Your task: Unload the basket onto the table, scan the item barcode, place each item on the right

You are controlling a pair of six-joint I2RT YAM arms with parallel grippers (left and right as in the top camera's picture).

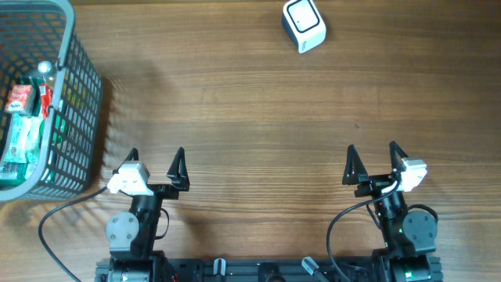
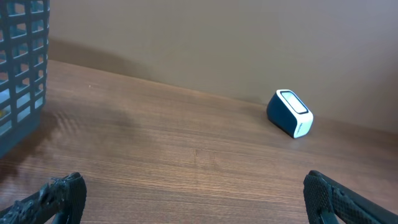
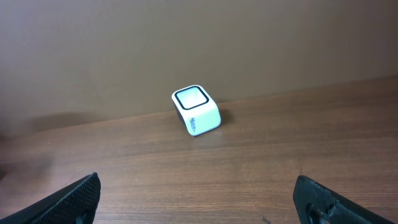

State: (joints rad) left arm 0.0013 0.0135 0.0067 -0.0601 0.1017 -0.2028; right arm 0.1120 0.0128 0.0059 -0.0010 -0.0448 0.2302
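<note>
Both the left end effector (image 1: pixel 155 157) and the right end effector (image 1: pixel 373 153) hang spread and empty, well apart from the barcode scanner (image 1: pixel 304 25), and the packets (image 1: pixel 22 133) lie jumbled in the mesh basket (image 1: pixel 78 117) far to its left, where a reaching finger might snag the wall.

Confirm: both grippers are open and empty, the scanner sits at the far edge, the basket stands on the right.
Wrong on the basket: the overhead view shows it on the left side. Left gripper and right gripper are open and empty; the scanner sits at the far edge.
</note>
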